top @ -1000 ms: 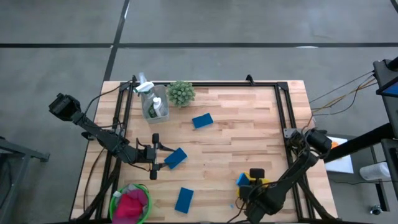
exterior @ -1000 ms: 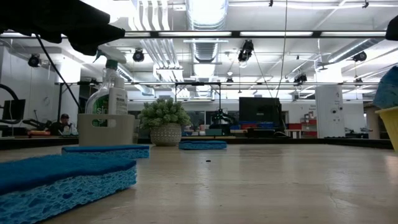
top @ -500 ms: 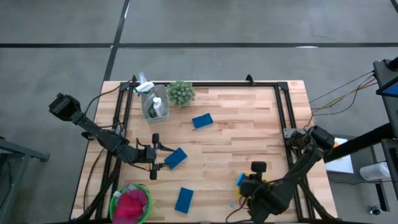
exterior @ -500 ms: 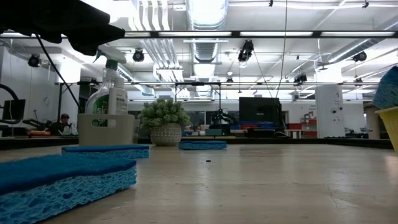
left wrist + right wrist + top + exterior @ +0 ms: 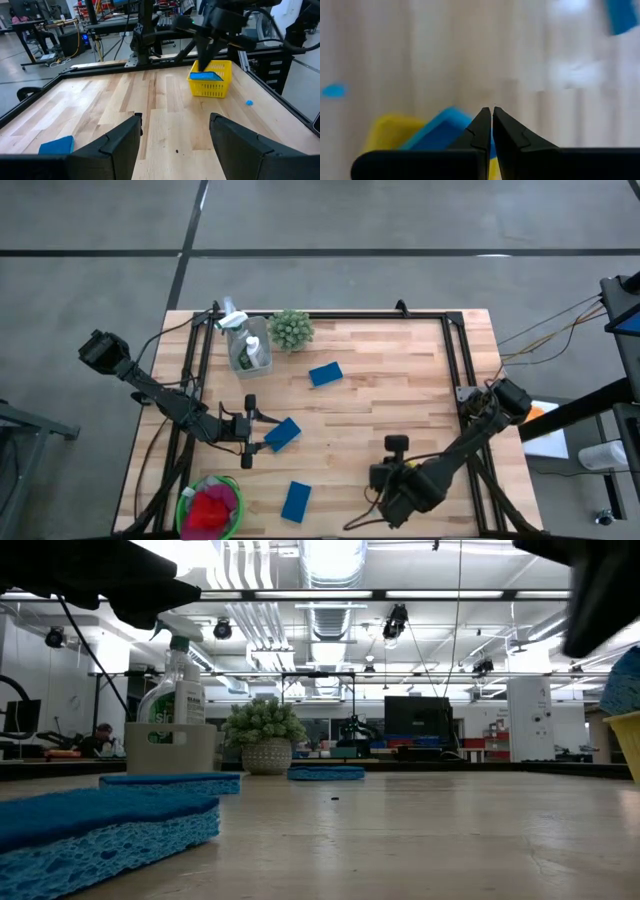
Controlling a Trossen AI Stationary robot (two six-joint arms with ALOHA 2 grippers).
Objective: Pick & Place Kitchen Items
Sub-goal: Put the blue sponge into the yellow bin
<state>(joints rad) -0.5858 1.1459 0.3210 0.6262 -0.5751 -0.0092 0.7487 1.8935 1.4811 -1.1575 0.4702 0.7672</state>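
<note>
Here the right gripper (image 5: 487,131) is seen with its fingers pressed together on nothing, hovering above the yellow basket (image 5: 211,79) at the near right of the table (image 5: 390,380), in which one blue sponge (image 5: 206,76) already lies tilted. The left gripper (image 5: 175,135) is held with its fingers spread and empty over the near left of the table, just beside a second sponge (image 5: 283,433). Two more sponges are left loose, one toward the far middle (image 5: 325,373) and one near the front edge (image 5: 296,501). The step in hand is judged to be the fetching of the next sponge; it would be done well if the closed fingers were opened before any descent and the flat sponge were straddled squarely across its narrow side. The basket's contents are shown only by the wrist views, being hidden under the right arm from above, whereas the green bowl of cloths (image 5: 210,508) is placed clearly only from above and the spray bottle caddy (image 5: 247,348) also in the low view.
</note>
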